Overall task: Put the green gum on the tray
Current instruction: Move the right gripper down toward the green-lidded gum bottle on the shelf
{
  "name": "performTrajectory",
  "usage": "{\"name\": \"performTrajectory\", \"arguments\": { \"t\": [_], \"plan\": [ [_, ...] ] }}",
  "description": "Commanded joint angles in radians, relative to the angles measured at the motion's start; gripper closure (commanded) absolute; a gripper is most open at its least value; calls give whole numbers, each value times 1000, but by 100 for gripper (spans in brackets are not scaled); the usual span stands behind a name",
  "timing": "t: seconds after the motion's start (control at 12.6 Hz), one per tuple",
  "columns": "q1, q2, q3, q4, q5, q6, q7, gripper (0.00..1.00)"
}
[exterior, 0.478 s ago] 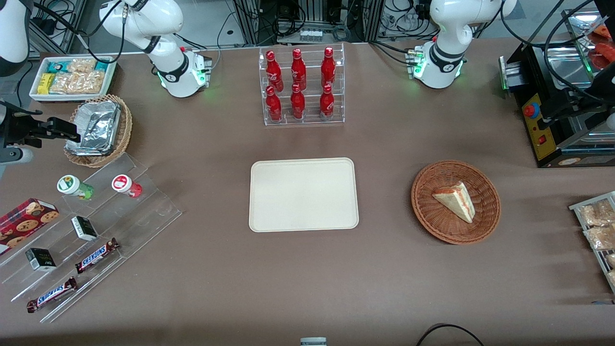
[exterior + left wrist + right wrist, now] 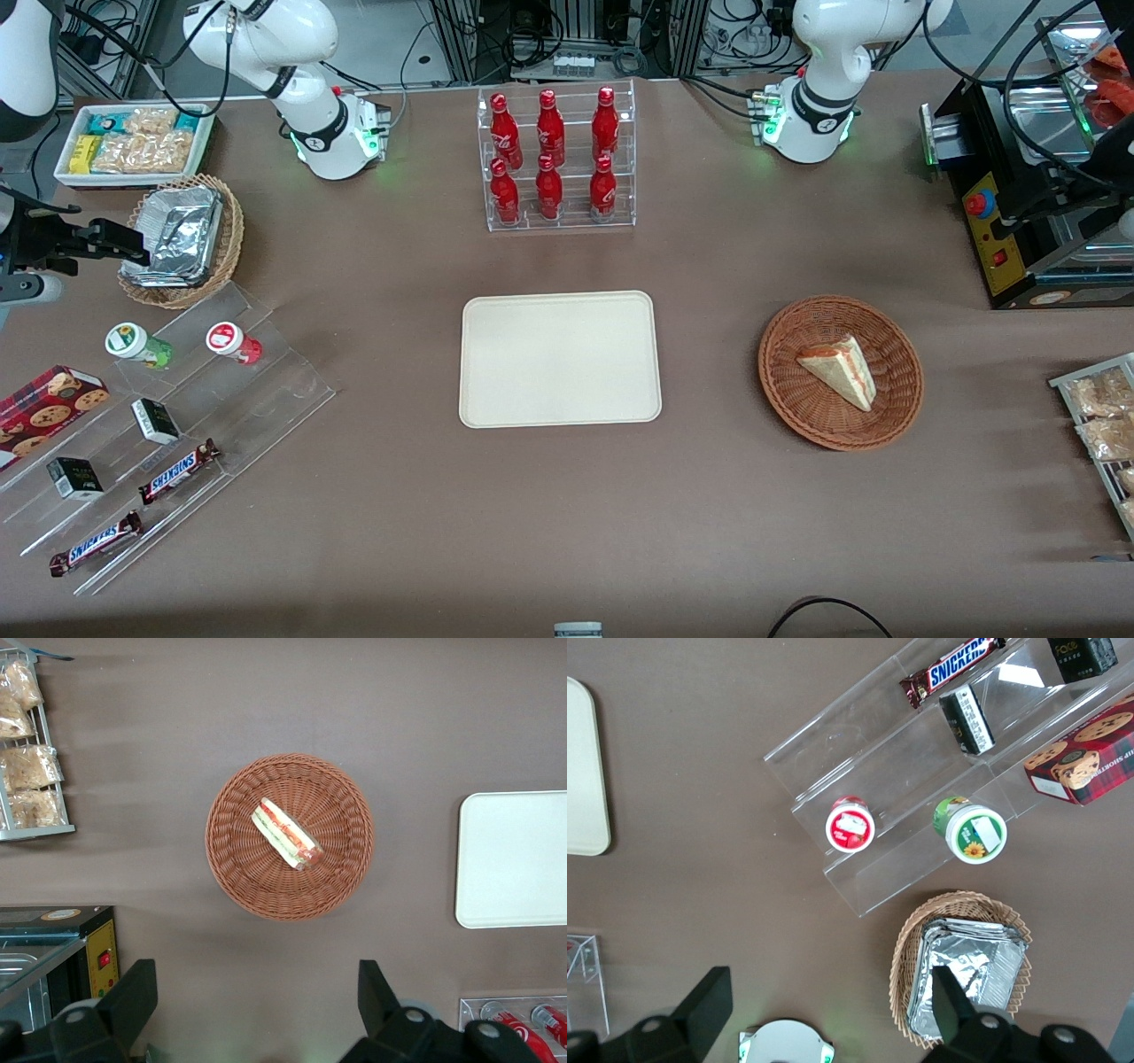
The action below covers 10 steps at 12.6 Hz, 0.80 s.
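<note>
The green gum [image 2: 137, 346] is a small green bottle with a white lid, lying on the top step of the clear acrylic stand [image 2: 266, 390]. It also shows in the right wrist view [image 2: 970, 830]. The cream tray [image 2: 560, 359] lies flat mid-table with nothing on it; its edge shows in the right wrist view [image 2: 580, 771]. My right gripper [image 2: 124, 244] hangs high over the foil basket, farther from the front camera than the green gum and well apart from it. Its fingers are spread wide with nothing between them [image 2: 830, 983].
A red gum bottle [image 2: 232, 341] lies beside the green one. The stand also holds Snickers bars [image 2: 177, 470], small dark boxes and a cookie box [image 2: 49, 403]. A wicker basket of foil [image 2: 182, 239], a snack bin [image 2: 133, 142], a cola rack [image 2: 556, 159] and a sandwich basket [image 2: 840, 372] stand around.
My right gripper has shifted very slightly over the foil basket. Nothing else has moved.
</note>
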<state>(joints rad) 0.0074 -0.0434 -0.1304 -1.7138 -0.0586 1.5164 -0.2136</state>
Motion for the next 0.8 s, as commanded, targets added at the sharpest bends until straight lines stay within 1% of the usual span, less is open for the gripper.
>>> {"name": "performTrajectory", "arguments": {
  "t": [0.0, 0.24, 0.32, 0.56, 0.72],
  "plan": [
    [-10, 0, -11, -61, -9, 83, -28, 0],
    [-62, 14, -17, -122, -9, 197, -241, 0],
    [-78, 26, -18, -124, -10, 217, -313, 0],
    [-128, 83, -18, -122, -9, 289, -601, 0],
    [-135, 108, -20, -124, -7, 326, -744, 0]
  ]
}}
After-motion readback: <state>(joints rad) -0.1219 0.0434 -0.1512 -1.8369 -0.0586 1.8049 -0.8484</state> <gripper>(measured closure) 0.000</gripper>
